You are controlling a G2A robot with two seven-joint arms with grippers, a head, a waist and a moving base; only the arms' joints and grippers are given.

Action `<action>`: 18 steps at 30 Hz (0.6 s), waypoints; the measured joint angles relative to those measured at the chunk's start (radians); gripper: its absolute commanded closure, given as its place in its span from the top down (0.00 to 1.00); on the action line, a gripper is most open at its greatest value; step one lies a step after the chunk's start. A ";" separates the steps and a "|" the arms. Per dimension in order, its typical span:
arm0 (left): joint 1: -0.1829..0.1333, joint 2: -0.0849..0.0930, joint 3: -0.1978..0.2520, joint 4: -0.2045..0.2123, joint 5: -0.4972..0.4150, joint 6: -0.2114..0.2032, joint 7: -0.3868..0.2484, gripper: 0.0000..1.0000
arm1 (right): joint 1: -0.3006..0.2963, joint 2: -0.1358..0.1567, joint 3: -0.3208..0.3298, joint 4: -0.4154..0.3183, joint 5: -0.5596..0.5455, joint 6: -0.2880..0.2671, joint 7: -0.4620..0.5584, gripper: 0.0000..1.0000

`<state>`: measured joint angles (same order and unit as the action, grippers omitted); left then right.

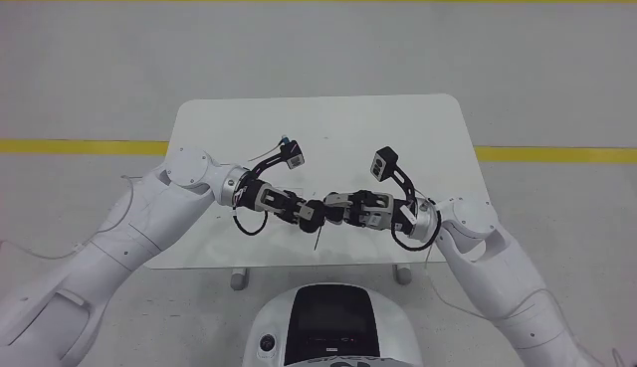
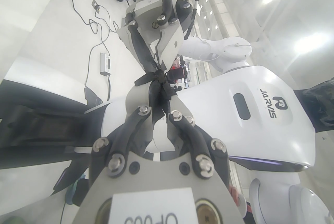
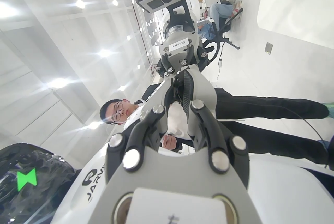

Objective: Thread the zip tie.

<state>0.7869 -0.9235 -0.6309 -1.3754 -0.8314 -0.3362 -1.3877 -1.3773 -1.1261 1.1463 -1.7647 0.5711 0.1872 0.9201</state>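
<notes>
Two-handed: pinched zip tie (image 2: pixel 158 77) in left gripper (image 2: pixel 157 94) and right gripper (image 2: pixel 156 63), jaws closed on it, tip to tip. Risked mis-threading through slight misalignment, or losing grip.

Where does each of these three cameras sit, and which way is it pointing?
Top view: above the arms, looking down on the white table; both arms show, left claw and right claw tip to tip.
Left wrist view: on the left wrist, facing along its own claw at the right claw.
Right wrist view: on the right wrist, facing the left claw.
Shared: top and left wrist views both show the black zip tie between the claws.
</notes>
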 measured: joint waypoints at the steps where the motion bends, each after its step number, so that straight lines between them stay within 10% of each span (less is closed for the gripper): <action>1: 0.000 0.000 0.000 0.000 0.000 0.000 0.000 0.00 | 0.001 0.000 -0.001 0.000 0.000 -0.001 -0.001 0.00; 11: 0.000 0.000 0.000 0.000 0.000 0.000 0.000 0.00 | 0.003 0.003 0.002 0.001 0.003 -0.008 -0.004 0.00; 13: 0.000 0.000 0.000 0.000 0.000 0.000 0.000 0.42 | 0.000 0.004 0.004 0.001 0.003 -0.010 -0.005 0.00; 18: 0.000 0.000 0.000 0.000 0.000 0.000 0.000 1.00 | -0.005 0.007 0.009 0.002 0.001 -0.017 -0.014 0.00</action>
<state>0.7869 -0.9236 -0.6308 -1.3754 -0.8312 -0.3362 -1.3877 -1.3827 -1.1194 1.1556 -1.7630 0.5724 0.1703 0.9060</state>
